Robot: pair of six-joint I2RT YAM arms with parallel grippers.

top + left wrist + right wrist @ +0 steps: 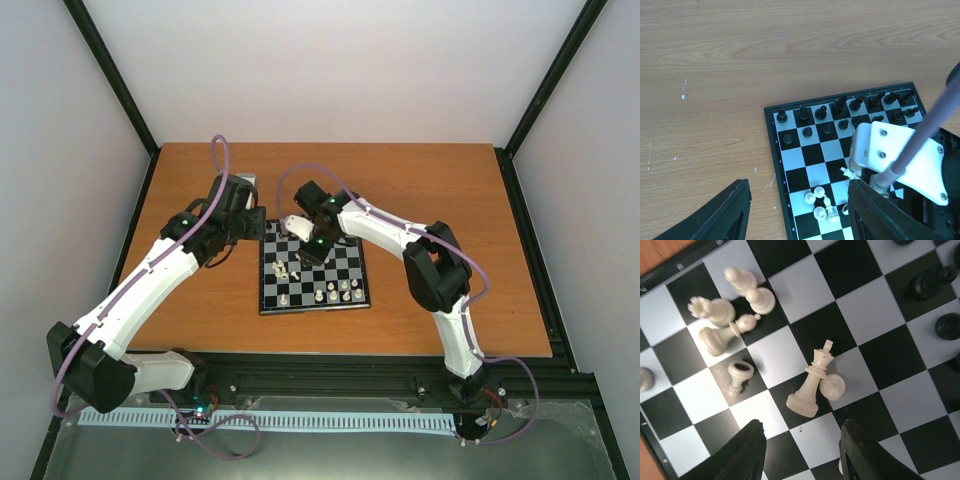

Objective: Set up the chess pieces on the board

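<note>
right fingers [747, 455] stand apart, gripping nothing, low over the board [790, 287]; i judge they are lined up to straddle the white king [812, 382]. the king lies tipped against a white pawn [833, 386], its long axis diagonal, base toward the fingers and cross pointing away up-right. left fingers [725, 215] are parted and empty at the board's edge over the table [740, 60], probably to keep clear. black pieces [840, 105] stand in rows.
</note>
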